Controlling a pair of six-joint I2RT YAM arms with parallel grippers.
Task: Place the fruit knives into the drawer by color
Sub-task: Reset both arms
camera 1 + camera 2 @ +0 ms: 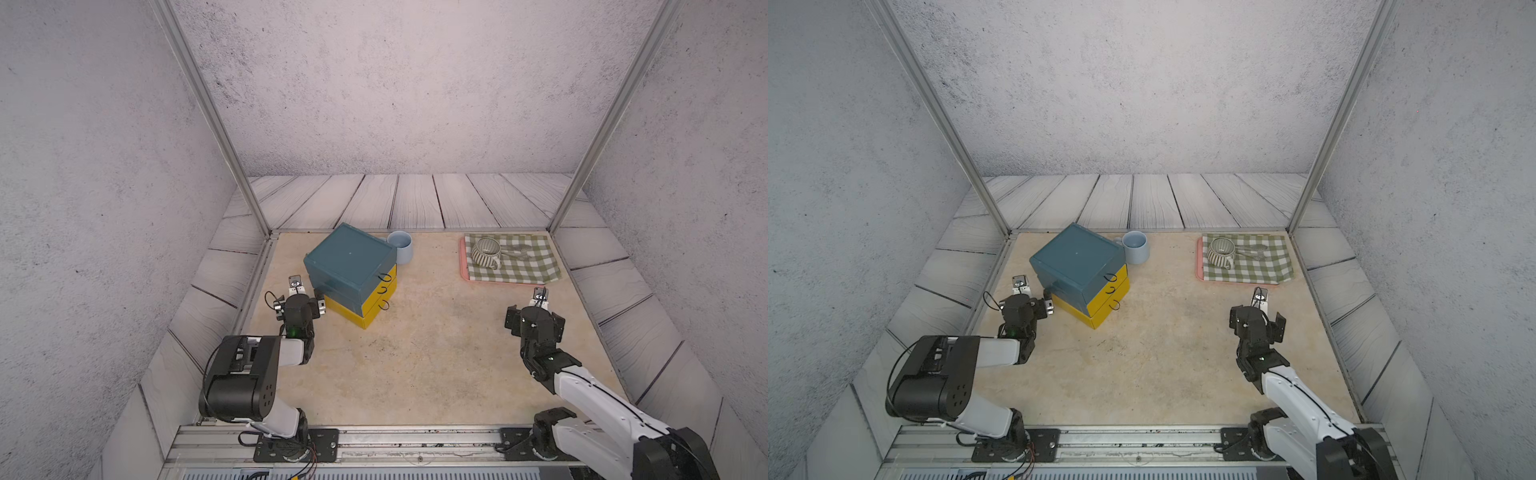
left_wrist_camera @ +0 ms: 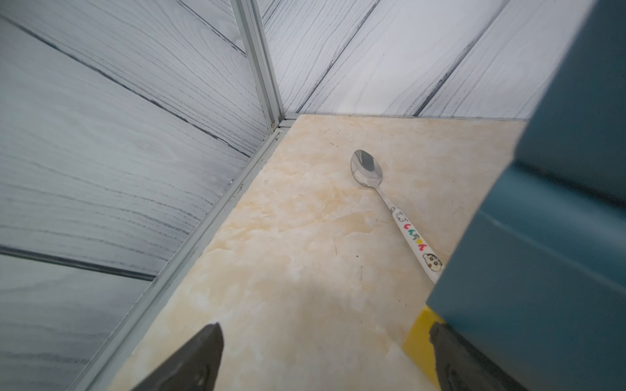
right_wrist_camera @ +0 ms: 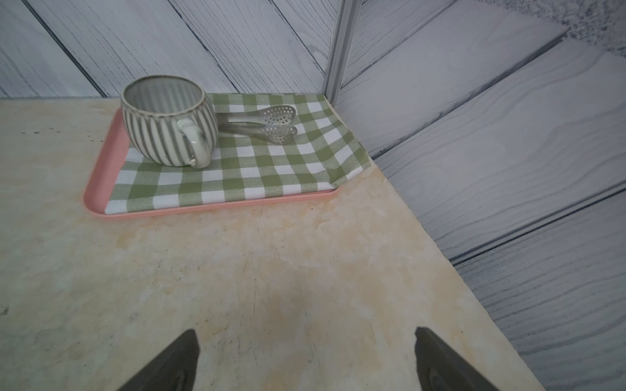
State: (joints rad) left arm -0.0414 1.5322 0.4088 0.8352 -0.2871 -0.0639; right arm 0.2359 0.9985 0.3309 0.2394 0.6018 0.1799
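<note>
No fruit knives show in any view. The drawer (image 1: 351, 266) (image 1: 1077, 257) stands at the back left of the table: a dark teal top tier over two yellow tiers, with black ring pulls, all pushed in. My left gripper (image 1: 298, 303) (image 1: 1026, 305) (image 2: 326, 326) is open and empty just left of it, low over the table. In the left wrist view one fingertip (image 2: 443, 342) lies close against the drawer's (image 2: 542, 270) yellow and teal side. At the right, in front of the tray, my right gripper (image 1: 536, 320) (image 1: 1258, 322) (image 3: 305, 330) is open and empty.
A pale blue cup (image 1: 401, 245) stands behind the drawer. A metal spoon (image 2: 367, 167) with a printed white handle lies between the drawer and the left wall. A pink tray (image 3: 98, 176) at the back right carries a green checked cloth (image 1: 523, 266), a striped mug (image 3: 166, 118) and metal tongs (image 3: 267, 123).
</note>
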